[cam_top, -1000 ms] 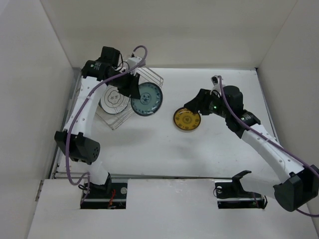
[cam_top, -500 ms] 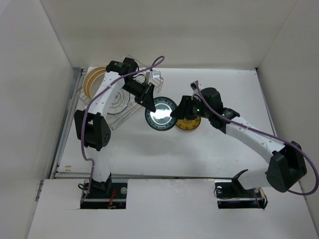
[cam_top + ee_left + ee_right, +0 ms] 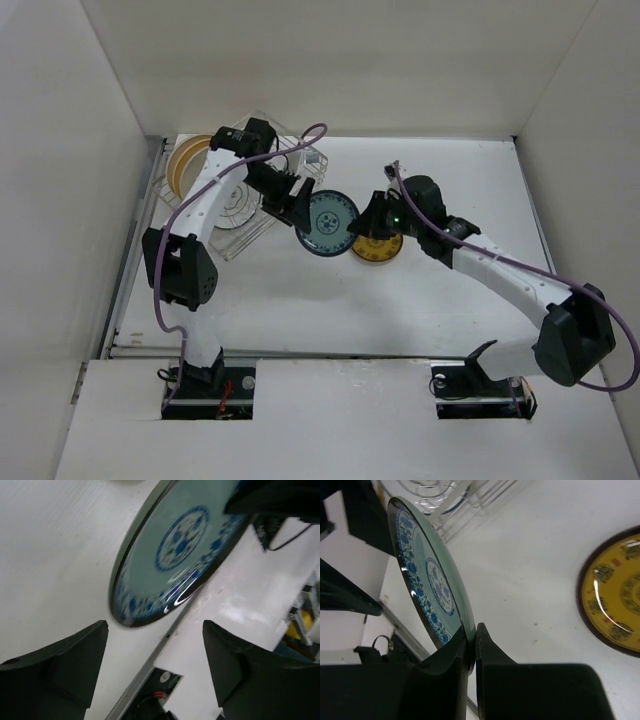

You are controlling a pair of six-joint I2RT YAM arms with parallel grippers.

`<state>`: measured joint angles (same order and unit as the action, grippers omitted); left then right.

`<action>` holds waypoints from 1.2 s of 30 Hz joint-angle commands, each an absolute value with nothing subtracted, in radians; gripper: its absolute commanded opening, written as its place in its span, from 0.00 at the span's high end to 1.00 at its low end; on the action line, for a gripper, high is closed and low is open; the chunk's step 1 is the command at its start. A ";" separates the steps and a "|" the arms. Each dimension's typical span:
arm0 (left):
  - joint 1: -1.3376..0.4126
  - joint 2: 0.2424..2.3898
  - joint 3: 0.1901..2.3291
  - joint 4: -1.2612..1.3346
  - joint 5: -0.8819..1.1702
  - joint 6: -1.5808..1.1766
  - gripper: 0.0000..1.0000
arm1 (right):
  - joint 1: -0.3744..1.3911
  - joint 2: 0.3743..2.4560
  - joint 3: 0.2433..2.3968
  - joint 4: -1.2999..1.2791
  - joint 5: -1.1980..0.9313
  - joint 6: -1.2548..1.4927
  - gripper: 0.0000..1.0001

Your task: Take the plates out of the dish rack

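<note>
The small teal patterned plate [image 3: 328,223] hangs on edge above the table, between the two arms. My right gripper [image 3: 366,221] [image 3: 471,635] is shut on its rim [image 3: 427,575]. My left gripper [image 3: 297,203] [image 3: 155,630] stands open just left of the plate [image 3: 175,555], its fingers apart from it. A mustard-yellow plate [image 3: 380,247] [image 3: 615,605] lies flat on the table under the right wrist. The wire dish rack [image 3: 238,240] [image 3: 465,505] sits at the back left with a white patterned plate [image 3: 228,205] in it.
Cream and tan plates [image 3: 185,165] stand at the rack's far left, against the left wall. The table's near edge [image 3: 150,655] shows below the left fingers. The back wall runs just behind the rack.
The left gripper has opened and let go of the teal plate, moving slightly down and away from the rack. The right gripper has shut on the plate's rim.
</note>
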<state>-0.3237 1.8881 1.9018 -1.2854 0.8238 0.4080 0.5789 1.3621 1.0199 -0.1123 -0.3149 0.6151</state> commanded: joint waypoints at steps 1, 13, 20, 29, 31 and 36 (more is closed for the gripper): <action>-0.325 1.789 1.876 -1.194 0.610 0.266 0.25 | 0.565 1.306 1.069 -0.172 -0.183 0.658 1.00; -0.316 1.593 1.777 -0.942 0.026 0.182 0.09 | 0.328 1.432 1.058 -0.353 -0.064 0.696 1.00; -0.316 1.519 1.709 -0.922 -0.054 0.213 0.05 | 0.307 1.592 1.109 -0.386 -0.071 0.696 1.00; -0.316 1.499 1.706 -0.922 -0.084 0.252 0.05 | 0.307 1.606 1.100 -0.437 -0.078 0.678 0.42; -0.316 1.499 1.715 -0.922 -0.084 0.261 0.05 | 0.307 1.595 1.112 -0.466 -0.064 0.667 0.34; -0.316 1.499 1.715 -0.922 -0.097 0.279 0.04 | 0.328 1.604 1.132 -0.555 0.003 0.630 0.30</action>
<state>-0.3180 1.5414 1.7039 -0.9314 -0.0696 0.2543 0.3161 1.6253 1.0866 -0.4908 -0.0448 0.6590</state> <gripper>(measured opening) 0.957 0.699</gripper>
